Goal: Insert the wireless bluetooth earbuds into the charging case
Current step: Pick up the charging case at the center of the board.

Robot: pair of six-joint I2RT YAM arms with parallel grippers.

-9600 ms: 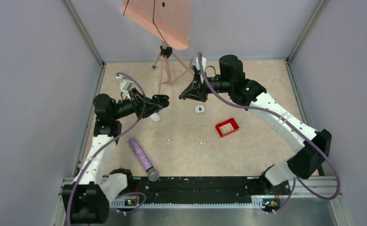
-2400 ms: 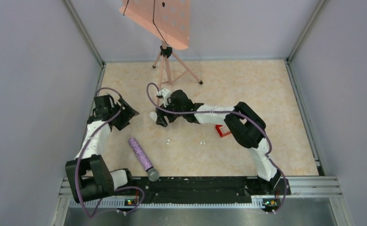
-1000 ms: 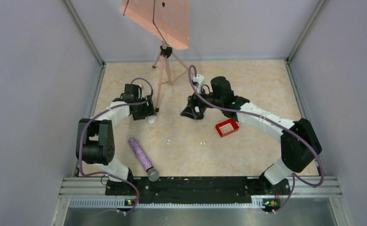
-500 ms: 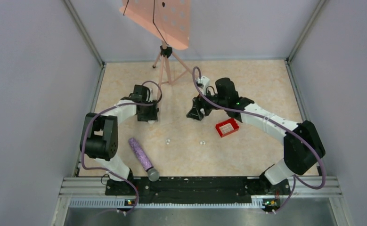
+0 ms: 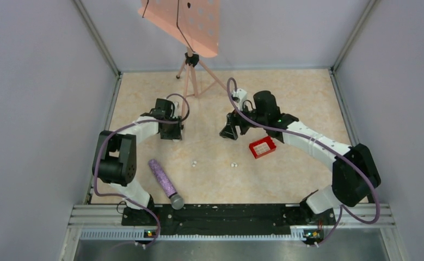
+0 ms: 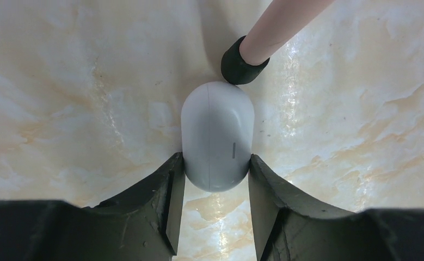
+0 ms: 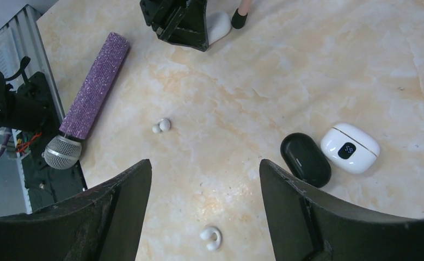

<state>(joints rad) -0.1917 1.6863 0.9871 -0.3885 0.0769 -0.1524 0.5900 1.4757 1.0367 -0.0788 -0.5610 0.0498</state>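
The white charging case (image 7: 350, 148), with a dark display on its face, lies on the marble floor to the right in the right wrist view, beside a black pod (image 7: 306, 159). Two earbuds lie loose: a small white pair of bits (image 7: 161, 125) (image 5: 194, 162) and a C-shaped one (image 7: 210, 238) (image 5: 234, 164) just below my open right gripper (image 7: 204, 166) (image 5: 228, 132). My left gripper (image 6: 215, 160) (image 5: 171, 133) is shut on a plain white rounded pod (image 6: 216, 130), both fingertips against its sides. The pod's far end touches a tripod foot (image 6: 241, 64).
A purple glitter microphone (image 5: 164, 182) (image 7: 92, 87) lies near the left front. A red square basket (image 5: 262, 147) sits right of centre. A pink music stand on a tripod (image 5: 189, 70) stands at the back, one leg reaching down beside the left gripper.
The left gripper has narrowed onto the white pod and shifted slightly right. The right arm has drifted a little to the right, its fingers still wide.
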